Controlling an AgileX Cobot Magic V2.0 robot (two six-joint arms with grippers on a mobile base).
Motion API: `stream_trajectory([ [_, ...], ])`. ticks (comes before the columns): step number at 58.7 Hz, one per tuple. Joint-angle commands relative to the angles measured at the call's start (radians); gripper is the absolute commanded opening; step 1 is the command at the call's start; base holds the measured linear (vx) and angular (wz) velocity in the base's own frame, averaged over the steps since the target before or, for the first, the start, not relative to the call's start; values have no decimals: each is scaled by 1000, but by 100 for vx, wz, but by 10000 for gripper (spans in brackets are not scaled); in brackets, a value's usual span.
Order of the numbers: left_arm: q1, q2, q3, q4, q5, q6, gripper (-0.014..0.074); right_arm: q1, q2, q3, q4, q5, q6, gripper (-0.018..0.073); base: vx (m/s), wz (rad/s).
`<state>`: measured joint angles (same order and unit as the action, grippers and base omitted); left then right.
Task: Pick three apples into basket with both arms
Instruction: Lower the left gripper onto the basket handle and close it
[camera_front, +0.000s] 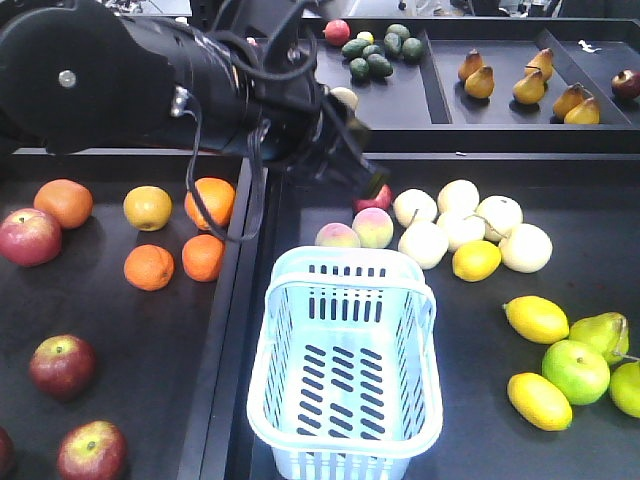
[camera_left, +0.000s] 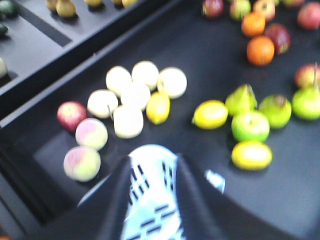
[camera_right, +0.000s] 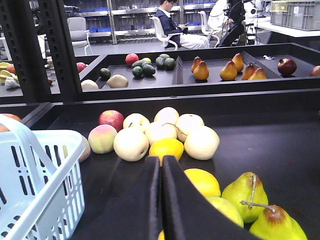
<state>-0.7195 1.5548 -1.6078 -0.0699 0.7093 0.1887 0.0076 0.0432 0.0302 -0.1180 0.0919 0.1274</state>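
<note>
Four dark red apples lie on the left tray: one at the left edge (camera_front: 28, 236), one lower (camera_front: 62, 365), one near the bottom (camera_front: 92, 450), one cut off at the bottom left corner. The pale blue basket (camera_front: 345, 365) stands empty in the middle and shows at the left of the right wrist view (camera_right: 40, 180). My left arm reaches in from the top left. Its gripper (camera_front: 375, 190) hangs beyond the basket's far rim, partly covering a small red apple (camera_front: 372, 203). In the blurred left wrist view the left gripper (camera_left: 152, 165) is open, with only the basket (camera_left: 150, 200) showing between its fingers. My right gripper (camera_right: 161, 159) is shut and empty, low over lemons.
Oranges (camera_front: 205, 200) lie on the left tray. Peaches (camera_front: 372, 228), pale round fruits (camera_front: 460, 225), lemons (camera_front: 537, 318), green apples (camera_front: 575, 370) and pears (camera_right: 245, 190) lie around the basket. A raised divider (camera_front: 245, 300) runs between the trays, and a back shelf (camera_front: 440, 80) holds avocados and brown pears.
</note>
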Motion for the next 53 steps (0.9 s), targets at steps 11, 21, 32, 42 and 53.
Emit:
stream_trajectory([
  [11,1,56,-31,38,52,132,628,1,18,11,-4,-71,-6,-5,0,0],
  [21,1,136,-31,38,112,273,593,1,18,11,-4,-71,-6,-5,0,0],
  [32,1,172,-29,39,79,338,532,1,18,11,-4,-71,-6,-5,0,0],
  [42,1,178,-30,38,67,354,509,1,18,11,-4,-71,-6,-5,0,0],
  [53,1,179,-30,34,75,354,502,1,18,11,-4,-71,-6,-5,0,0],
])
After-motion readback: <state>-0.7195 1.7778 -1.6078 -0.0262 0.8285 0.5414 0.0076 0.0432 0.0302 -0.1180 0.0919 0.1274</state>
